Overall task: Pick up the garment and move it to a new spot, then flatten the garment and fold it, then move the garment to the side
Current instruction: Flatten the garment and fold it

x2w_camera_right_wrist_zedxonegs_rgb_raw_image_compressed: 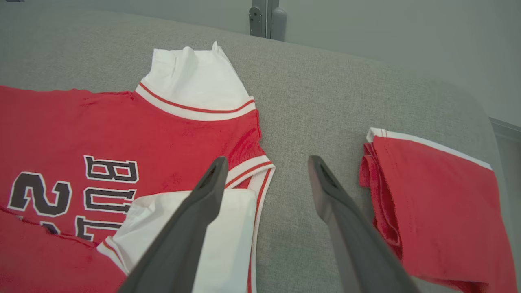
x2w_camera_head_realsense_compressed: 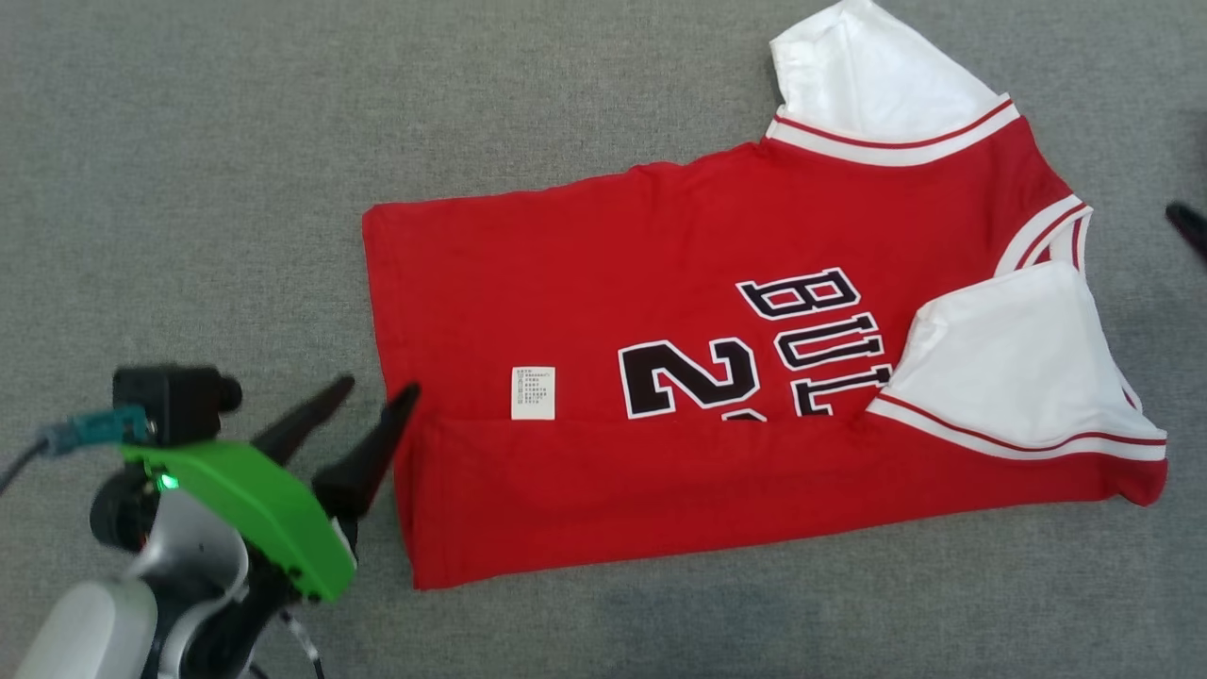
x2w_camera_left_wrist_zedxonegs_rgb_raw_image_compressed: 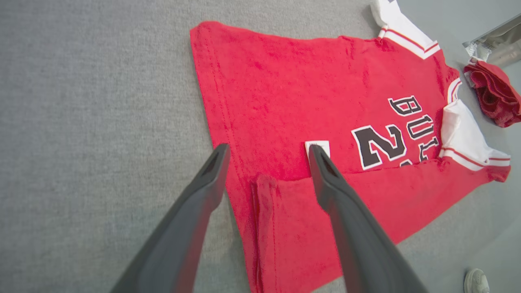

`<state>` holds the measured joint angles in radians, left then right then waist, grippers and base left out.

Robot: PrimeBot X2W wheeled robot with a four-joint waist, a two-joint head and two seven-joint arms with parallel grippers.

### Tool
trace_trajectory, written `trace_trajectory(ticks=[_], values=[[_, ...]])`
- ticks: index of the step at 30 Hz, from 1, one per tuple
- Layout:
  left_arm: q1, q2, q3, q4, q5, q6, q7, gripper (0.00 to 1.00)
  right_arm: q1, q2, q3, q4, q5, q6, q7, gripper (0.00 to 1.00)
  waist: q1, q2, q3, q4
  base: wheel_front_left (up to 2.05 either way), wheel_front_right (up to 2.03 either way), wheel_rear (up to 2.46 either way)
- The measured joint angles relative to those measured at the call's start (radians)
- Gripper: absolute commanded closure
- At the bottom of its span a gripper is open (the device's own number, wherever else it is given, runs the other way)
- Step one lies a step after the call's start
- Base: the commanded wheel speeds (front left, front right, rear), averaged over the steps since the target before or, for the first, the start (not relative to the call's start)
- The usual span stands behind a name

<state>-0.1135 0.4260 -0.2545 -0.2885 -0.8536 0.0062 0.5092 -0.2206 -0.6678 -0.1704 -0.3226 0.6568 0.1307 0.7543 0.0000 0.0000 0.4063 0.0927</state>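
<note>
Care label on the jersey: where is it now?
In the head view, the white care label sits on the red jersey just left of the black 2, above the folded-over flap, right of the left gripper.

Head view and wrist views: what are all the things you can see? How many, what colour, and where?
jersey: one, red with black letters, spread on the grey surface, its near long edge folded over
sleeves: two, white with red stripes, at the jersey's right end in the head view
label: one, white, on the jersey beside the fold
folded garment: one, red with white trim, beside the jersey's neck end, apart from it
grey surface: one, grey, under everything
metal post: one, grey, beyond the surface's far edge
left pincer: one, dark fingers, open, by the jersey's hem
right pincer: one, dark fingers, open, over the jersey's neck end
</note>
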Motion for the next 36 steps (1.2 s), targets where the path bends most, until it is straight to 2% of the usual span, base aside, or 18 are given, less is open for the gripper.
trace_trajectory(ticks=[3, 5, 8, 13, 17, 23, 29, 36], values=[[-0.180, -0.021, -0.021, 0.082, 0.095, 0.031, -0.009, 0.00, -0.166, -0.035, 0.056, 0.031, -0.039, 0.000, 0.055, 0.00, 0.0000, 0.0000, 0.041, 0.010, 0.00, 0.00, 0.00], [-0.297, -0.063, -0.056, 0.157, 0.137, 0.037, -0.018, 0.00, -0.283, -0.036, 0.097, 0.074, -0.053, 0.000, 0.086, 0.00, 0.0000, 0.0000, 0.072, 0.023, 0.00, 0.00, 0.00], [-0.430, -0.129, -0.099, 0.273, 0.166, 0.026, -0.027, 0.00, -0.449, -0.030, 0.178, 0.156, -0.094, 0.000, 0.116, 0.00, 0.0001, 0.0000, 0.120, 0.055, 0.00, 0.00, 0.00], [-0.544, -0.162, -0.147, 0.406, 0.193, -0.016, -0.040, 0.00, -0.646, 0.032, 0.300, 0.327, -0.169, 0.000, 0.111, 0.00, 0.0002, 0.0000, 0.191, 0.124, 0.00, 0.00, 0.00], [-0.584, -0.183, -0.170, 0.438, 0.195, -0.050, -0.046, 0.00, -0.715, 0.041, 0.374, 0.421, -0.198, 0.000, 0.088, 0.00, 0.0002, 0.0000, 0.231, 0.182, 0.00, 0.00, 0.00], [-0.615, -0.192, -0.171, 0.460, 0.175, -0.069, -0.044, 0.00, -0.771, 0.019, 0.422, 0.501, -0.209, 0.000, 0.044, 0.00, 0.0002, 0.0000, 0.282, 0.236, 0.00, 0.00, 0.00], [-0.635, -0.195, -0.169, 0.469, 0.159, -0.077, -0.041, 0.00, -0.817, -0.005, 0.443, 0.525, -0.207, 0.001, 0.027, 0.00, 0.0001, 0.0000, 0.307, 0.240, 0.00, 0.00, 0.00], [-0.649, -0.196, -0.179, 0.482, 0.137, -0.090, -0.026, 0.00, -0.836, -0.002, 0.459, 0.570, -0.206, 0.001, 0.015, 0.00, 0.0000, 0.0000, 0.307, 0.226, 0.00, 0.00, 0.00]])
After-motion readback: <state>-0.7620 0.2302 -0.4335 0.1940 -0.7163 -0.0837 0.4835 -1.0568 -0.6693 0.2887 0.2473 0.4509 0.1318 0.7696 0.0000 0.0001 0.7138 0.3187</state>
